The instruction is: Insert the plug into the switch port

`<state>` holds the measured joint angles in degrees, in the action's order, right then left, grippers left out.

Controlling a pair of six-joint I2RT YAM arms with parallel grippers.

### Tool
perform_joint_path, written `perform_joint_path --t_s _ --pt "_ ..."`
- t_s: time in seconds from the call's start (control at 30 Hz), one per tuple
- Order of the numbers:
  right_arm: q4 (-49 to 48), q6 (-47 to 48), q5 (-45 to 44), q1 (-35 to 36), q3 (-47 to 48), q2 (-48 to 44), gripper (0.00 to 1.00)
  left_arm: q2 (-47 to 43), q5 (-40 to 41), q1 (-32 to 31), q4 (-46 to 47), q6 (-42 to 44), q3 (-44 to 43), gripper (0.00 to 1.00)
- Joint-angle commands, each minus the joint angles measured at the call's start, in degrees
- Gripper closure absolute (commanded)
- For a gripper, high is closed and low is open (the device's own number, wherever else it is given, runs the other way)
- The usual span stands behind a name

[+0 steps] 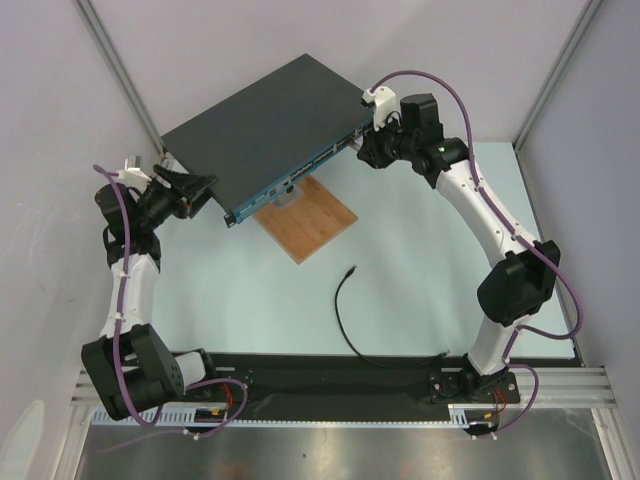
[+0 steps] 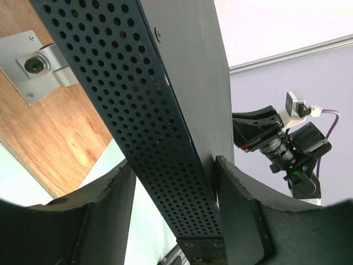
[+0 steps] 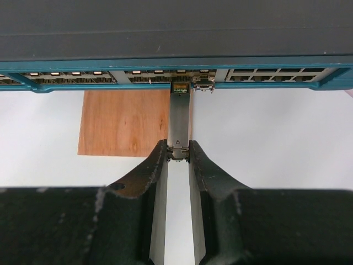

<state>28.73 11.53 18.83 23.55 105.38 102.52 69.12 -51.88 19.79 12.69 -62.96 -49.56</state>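
A thin black cable lies loose on the table and runs toward the arm bases; neither gripper is near it. The dark-grey switch box [image 1: 270, 120] lies at an angle, its teal strip of ports [image 1: 300, 175] facing front. The ports also show in the right wrist view [image 3: 160, 74]. My left gripper [image 1: 200, 185] clamps the box's left end [image 2: 165, 143]. My right gripper [image 3: 178, 152] is shut on the plug, a short grey metal piece [image 3: 178, 121], whose far end meets the port row.
A brown wooden board [image 1: 310, 218] lies under the box's front edge, with a grey metal bracket [image 2: 38, 66] fixed on it. Grey walls and metal posts close in the back and sides. The right arm's camera [image 2: 287, 143] shows beyond the box.
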Motion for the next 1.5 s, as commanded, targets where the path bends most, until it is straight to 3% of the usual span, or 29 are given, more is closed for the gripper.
perform_joint_path --t_s 0.0,1.47 --pt "-3.3 -0.3 -0.8 0.0 4.0 0.3 1.00 1.5 2.2 -1.1 2.4 2.1 -2.8 1.00" --pt "-3.5 -0.8 -0.2 -0.5 2.4 -2.0 1.00 1.6 2.2 -1.2 2.3 2.1 -2.7 1.00"
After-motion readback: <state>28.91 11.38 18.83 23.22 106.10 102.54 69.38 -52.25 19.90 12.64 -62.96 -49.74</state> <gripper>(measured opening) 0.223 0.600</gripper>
